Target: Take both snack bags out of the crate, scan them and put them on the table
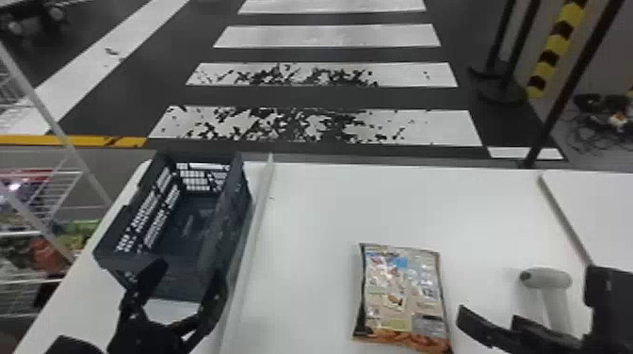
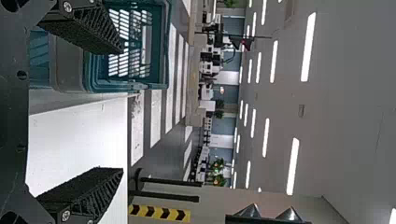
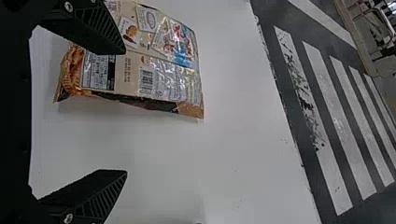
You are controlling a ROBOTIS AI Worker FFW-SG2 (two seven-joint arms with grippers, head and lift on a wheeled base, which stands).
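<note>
Your left end effector (image 1: 186, 282): fingers apart, at near end of crate (image 1: 174, 275) | your right end effector (image 1: 525, 299): fingers apart, right of snack bag (image 1: 400, 294) | bag: flat on your desk (image 1: 306, 221), barcode up, between crate and right end effector | scanner (image 1: 546, 277): on desk, right of bag

Lit brightly from overhead, by long white strip lamps (image 2: 308, 46) glaring in rows along the pale grey ceiling (image 2: 348, 102). Spread evenly over the smooth white counter (image 1: 311, 212). Glinting on the beige printed plastic snack bag (image 3: 170, 81), with soft shadow beside it. Dimmer inside the dark blue-grey slatted plastic crate (image 1: 190, 226).
</note>
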